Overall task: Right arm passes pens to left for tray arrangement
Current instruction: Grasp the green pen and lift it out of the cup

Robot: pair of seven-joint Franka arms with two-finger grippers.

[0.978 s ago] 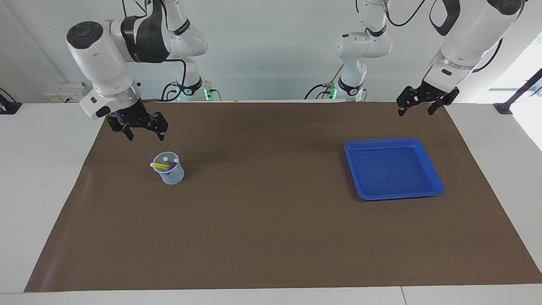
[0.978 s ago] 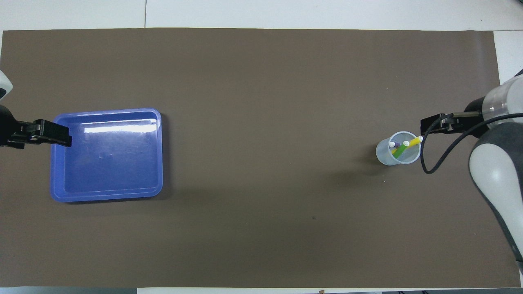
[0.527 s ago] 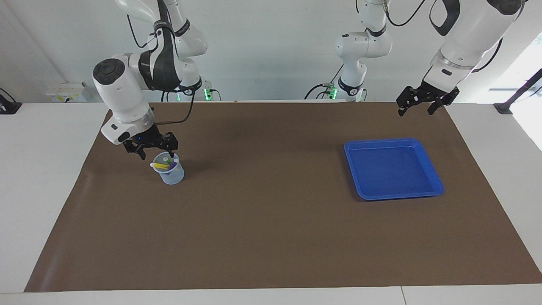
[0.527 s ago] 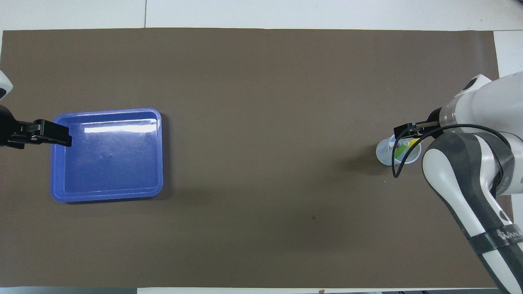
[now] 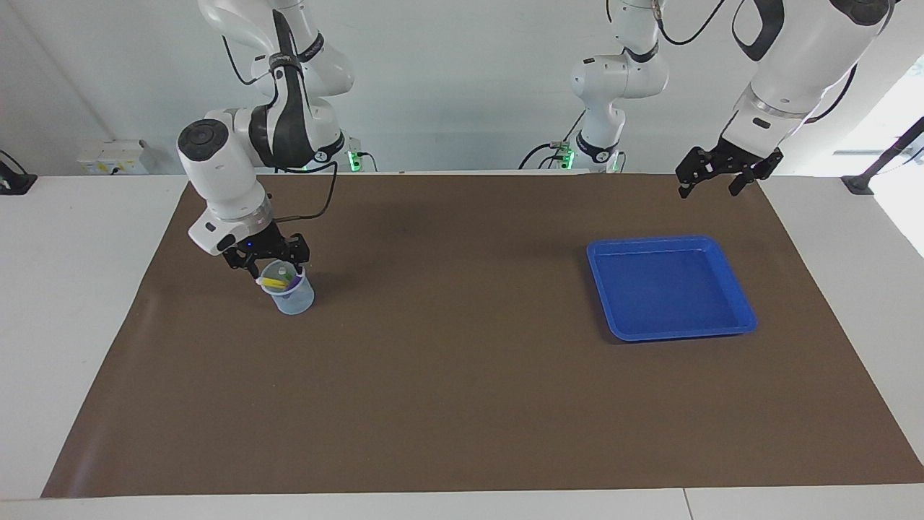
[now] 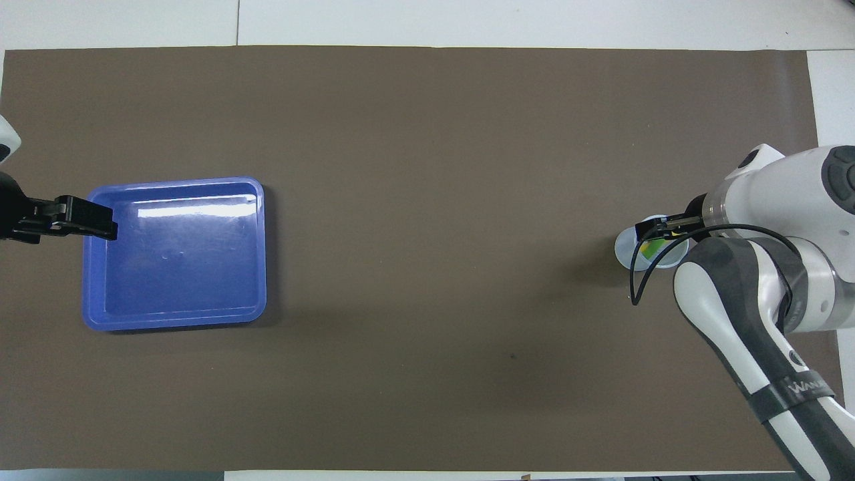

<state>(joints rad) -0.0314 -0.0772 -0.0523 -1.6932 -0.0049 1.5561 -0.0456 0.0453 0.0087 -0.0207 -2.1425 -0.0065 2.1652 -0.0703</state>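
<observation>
We saw the right gripper (image 5: 276, 264) at the left of the facing view, its two black fingers (image 5: 297, 260) spread apart and pointing down, the tips at the rim of a small translucent pale-blue plastic cup (image 5: 294, 296). We could not tell whether the tips touched the cup or anything in it. In the overhead view the same gripper (image 6: 658, 230) covered the upper part of the cup (image 6: 631, 250) at the right of the frame.

The three short thin marker pens (image 5: 281, 280) stood leaning in that cup: the yellow pen (image 5: 273, 282) lay across the mouth, a green one and a purple one beside it, their pale ends up. From above only a bit of green and yellow (image 6: 649, 248) showed below the gripper.

Outward from the fingers came the wrist with its small blue light and silver ring, then the large white jointed right arm (image 5: 220, 170), bent down from the upper left of the facing view, with a black cable looping from it.

The left gripper (image 5: 711, 179) hung in the air at the upper right of the facing view, its fingers spread and holding nothing, over the edge of the brown mat (image 5: 462, 375). The left arm (image 5: 794, 65) waited there.

The shallow bright blue square plastic tray (image 5: 613, 328) lay on the mat at the right of the facing view, lower in the frame than the left gripper. In the overhead view the tray (image 6: 257, 254) sat at the left, with the left gripper (image 6: 100, 227) over its edge.
</observation>
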